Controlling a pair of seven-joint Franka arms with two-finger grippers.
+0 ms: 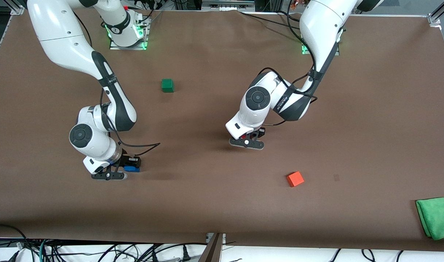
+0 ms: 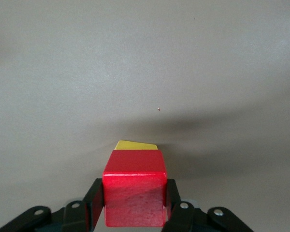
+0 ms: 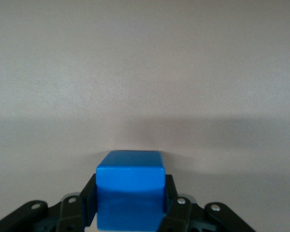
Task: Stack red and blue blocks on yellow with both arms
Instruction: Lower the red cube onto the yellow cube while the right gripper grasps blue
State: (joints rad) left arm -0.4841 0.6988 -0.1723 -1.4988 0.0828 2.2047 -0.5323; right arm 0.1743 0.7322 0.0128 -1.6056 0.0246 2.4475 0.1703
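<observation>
My left gripper (image 1: 248, 140) is shut on the deep red block (image 2: 134, 186), near the middle of the table. In the left wrist view (image 2: 134, 209) its black fingers (image 2: 94, 203) press the block's two sides. The yellow cube (image 2: 136, 145) peeks out just past the red block, under it; I cannot tell whether they touch. The hand hides both in the front view. My right gripper (image 1: 128, 167) is shut on the bright blue block (image 1: 133, 169) low over the table at the right arm's end. The right wrist view (image 3: 130, 207) shows the block (image 3: 130, 183) between the fingers (image 3: 89, 200).
A green cube (image 1: 167, 85) sits near the right arm's base. An orange-red cube (image 1: 295, 178) lies nearer the front camera than the left gripper. A green cloth (image 1: 436, 216) lies at the front corner at the left arm's end.
</observation>
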